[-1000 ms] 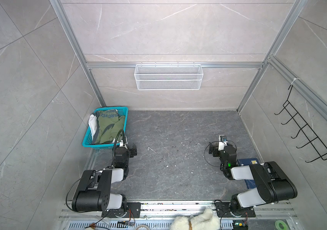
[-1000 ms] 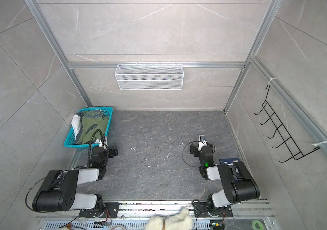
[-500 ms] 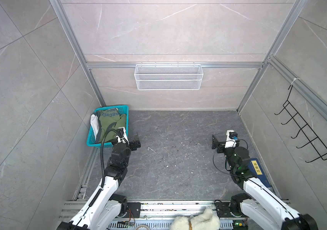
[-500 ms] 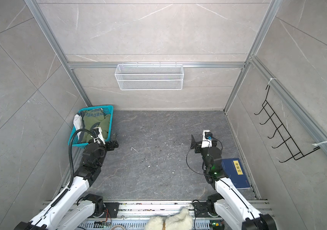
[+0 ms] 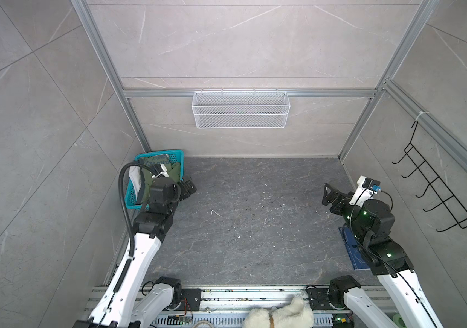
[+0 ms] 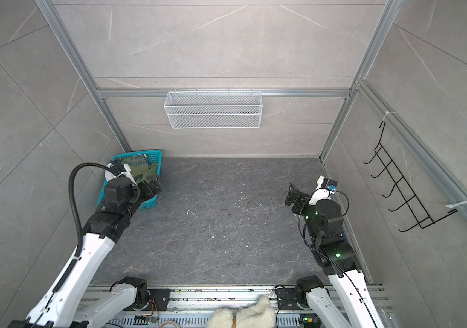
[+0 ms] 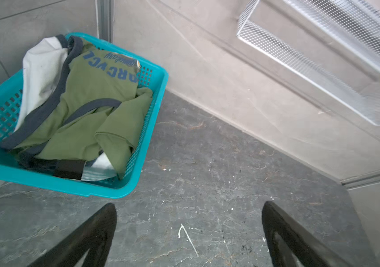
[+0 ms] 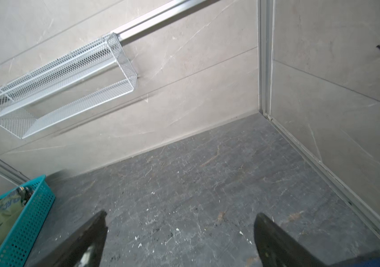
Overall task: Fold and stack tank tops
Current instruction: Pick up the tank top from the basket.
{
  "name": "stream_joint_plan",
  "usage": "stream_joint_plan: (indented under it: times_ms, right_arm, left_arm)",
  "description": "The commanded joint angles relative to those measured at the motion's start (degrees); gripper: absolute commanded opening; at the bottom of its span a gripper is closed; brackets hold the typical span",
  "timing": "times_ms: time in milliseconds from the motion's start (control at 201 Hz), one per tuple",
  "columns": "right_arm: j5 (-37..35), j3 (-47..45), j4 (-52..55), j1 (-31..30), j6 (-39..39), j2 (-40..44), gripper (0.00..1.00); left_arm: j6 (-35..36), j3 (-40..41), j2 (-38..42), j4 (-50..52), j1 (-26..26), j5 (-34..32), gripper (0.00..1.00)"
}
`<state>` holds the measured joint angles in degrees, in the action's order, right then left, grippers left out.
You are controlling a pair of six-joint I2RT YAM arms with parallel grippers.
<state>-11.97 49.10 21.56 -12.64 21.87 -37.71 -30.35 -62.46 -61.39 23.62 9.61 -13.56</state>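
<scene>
The fingers of the left gripper [image 7: 189, 208] are seen spread as wide as they go, and nothing is held between them; only the bare dark stone table [image 7: 207, 161] is seen in the gap. The fingers of the right gripper [image 8: 179, 215] are likewise spread wide, and nothing is gripped there either.

In both top views the left gripper is found at about 9 o'clock of the table, raised above the surface. It is placed just beside the 4 o'clock corner of a teal basket [image 7: 45, 182] and is not in contact with it. The basket is set at 10 o'clock, in the corner of the table against the side wall. Both tops are contained in it, crumpled and unfolded. The olive green tank top [image 7: 87, 92] is laid uppermost and most of the basket is filled by it, with navy lettering and navy trim shown. The white tank top [image 7: 41, 69] is tucked beneath it and is exposed along the basket's 9 o'clock side.

The right gripper is held above the table at 3 o'clock, well apart from the basket. A dark blue board [image 5: 350, 247] is laid flat at 4 o'clock, partly hidden by the right arm. A white plush toy [image 5: 280, 313] is seen at 6 o'clock, between the arm bases. A white wire shelf [image 5: 240, 109] is mounted on the wall at 12 o'clock, and a black hook rack [image 5: 437, 193] on the wall at 3 o'clock.
</scene>
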Motion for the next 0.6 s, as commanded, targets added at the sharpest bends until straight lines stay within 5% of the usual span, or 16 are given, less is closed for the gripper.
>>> stream_joint_plan:
  times_ms: [0, 134, 209, 314, 592]
  right_arm:
    - [5.1, 1.8, 7.4, -0.1, 1.1, 0.3, 1.0]
    - [7.7, 2.1, 9.8, -0.1, 1.4, 0.5, 1.0]
    - [8.7, 1.5, 10.7, -0.1, 1.4, 0.8, 0.99]
    - [9.0, -0.2, 10.7, -0.1, 2.2, 1.6, 1.0]
    - [12.2, -2.3, 12.3, -0.1, 2.9, 4.7, 0.99]
  left_arm:
    - [-2.0, -7.7, -8.2, 12.0, -4.6, -3.6, 1.0]
    - [-4.2, -21.9, -22.3, 25.9, -8.7, -5.8, 1.0]
    - [-4.0, -25.2, -27.9, 25.6, -11.1, -3.1, 0.99]
    - [-4.4, -29.0, -34.4, 24.8, -14.3, 1.9, 0.8]
    - [-5.8, -35.8, -46.8, 23.5, -16.3, 2.7, 0.78]
